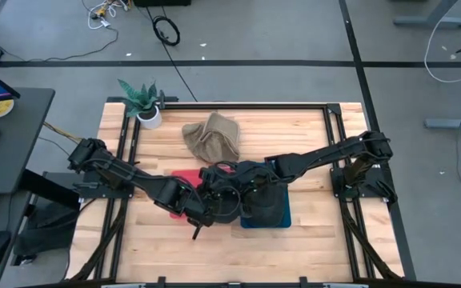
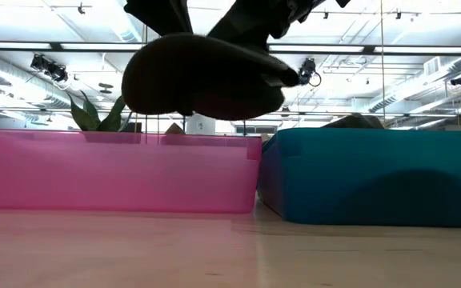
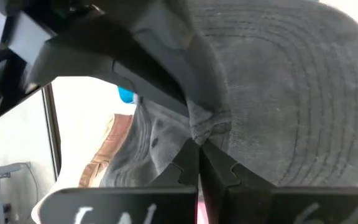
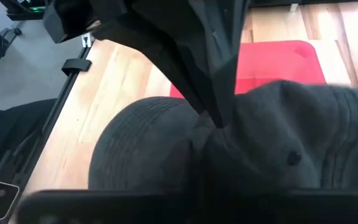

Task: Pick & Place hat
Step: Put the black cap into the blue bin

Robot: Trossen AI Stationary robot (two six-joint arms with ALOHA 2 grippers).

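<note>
Dark grey cap (image 1: 229, 200), held up off the pale wooden desk (image 1: 310, 144) between both arms, above the near edges of the red bin (image 1: 184, 180) and the blue bin (image 1: 282, 218). Seen from the low view as a dark rounded shape (image 2: 202, 76) hanging over the pink-red bin (image 2: 118, 172), clear of its rim, with the teal-blue bin (image 2: 374, 176) just beside that one on the other side. Left tool (image 3: 197, 155) clenched tight on the cap fabric (image 3: 272, 106) where the stitched brim meets the crown, its two dark fingers (image 3: 185, 163) pressed together with the cloth bunched between them. Right tool (image 1: 246, 188) reached in from the opposite side and lay against the cap's crown (image 4: 291, 143); cannot tell from any view whether it pinched the fabric or merely touched it, since its own fingertips were hidden under the cloth. In the right wrist view, left arm's dark fingers (image 4: 213, 74) came down onto the cap from above, with the red bin (image 4: 278, 62) behind on the desk. Farther back on the desk, a crumpled tan cloth hat (image 1: 212, 136) lay alone, just behind the bins, and a small potted plant (image 1: 144, 104) in a white pot stood near the far left corner.
</note>
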